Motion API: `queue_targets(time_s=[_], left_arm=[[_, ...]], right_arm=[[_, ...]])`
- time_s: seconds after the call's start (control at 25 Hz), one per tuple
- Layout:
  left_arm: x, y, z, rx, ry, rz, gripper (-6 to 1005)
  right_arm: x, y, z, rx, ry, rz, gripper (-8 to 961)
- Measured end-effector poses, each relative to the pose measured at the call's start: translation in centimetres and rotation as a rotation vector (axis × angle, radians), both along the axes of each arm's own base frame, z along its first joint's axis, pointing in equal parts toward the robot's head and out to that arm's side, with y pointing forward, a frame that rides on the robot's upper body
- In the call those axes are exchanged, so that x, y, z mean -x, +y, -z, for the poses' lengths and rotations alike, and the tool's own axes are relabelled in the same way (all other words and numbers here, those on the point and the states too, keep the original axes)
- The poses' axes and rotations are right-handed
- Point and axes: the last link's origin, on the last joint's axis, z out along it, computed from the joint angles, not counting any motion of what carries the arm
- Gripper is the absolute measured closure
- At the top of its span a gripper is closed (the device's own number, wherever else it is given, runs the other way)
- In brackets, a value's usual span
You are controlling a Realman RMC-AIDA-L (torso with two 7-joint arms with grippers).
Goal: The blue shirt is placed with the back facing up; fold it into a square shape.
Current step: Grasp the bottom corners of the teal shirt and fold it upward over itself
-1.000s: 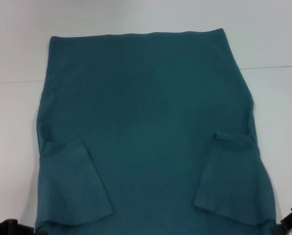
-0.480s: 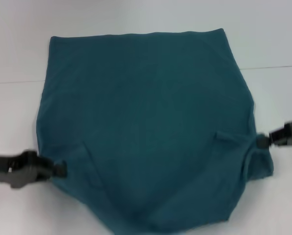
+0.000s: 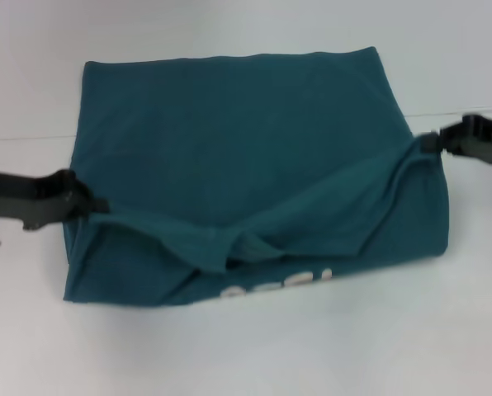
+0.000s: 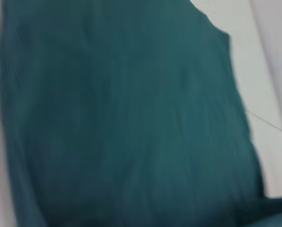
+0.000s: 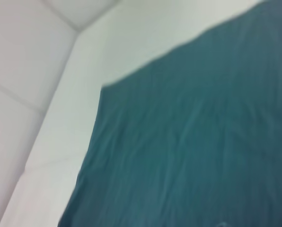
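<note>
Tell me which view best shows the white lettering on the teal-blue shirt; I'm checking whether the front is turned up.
The head view: the white lettering peeks out on the near lifted flap of the teal-blue cotton shirt. Both wrist views show only plain teal fabric.

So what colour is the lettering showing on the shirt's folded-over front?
Cream-white lettering on the blue shirt; head view.

The blue shirt [image 3: 246, 140] is soft, matt knit cloth, lightly creased. The tabletop [image 3: 229, 355] is smooth, matt white.
</note>
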Motion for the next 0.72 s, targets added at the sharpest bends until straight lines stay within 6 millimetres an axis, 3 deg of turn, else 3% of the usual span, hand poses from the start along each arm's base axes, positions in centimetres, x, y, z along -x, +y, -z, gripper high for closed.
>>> queue_targets(time_s=[0.16,0.36,0.72], left_arm=[[-0.3,2.0,1.6,-0.055,0.146,-0.004,989],[-0.4,2.6,3.5,-0.063,0.244,0.026,989],[-1.4,3.7,1.4,-0.149,0.226,0.042,990]], right_arm=[[-0.2,1.3,0.9,-0.08,-0.037,0.036,919],[-1.2,1.9,3.0,-0.078,-0.109,0.077,918],[-0.6,2.9,1.4,-0.164,-0.073,0.076,923]])
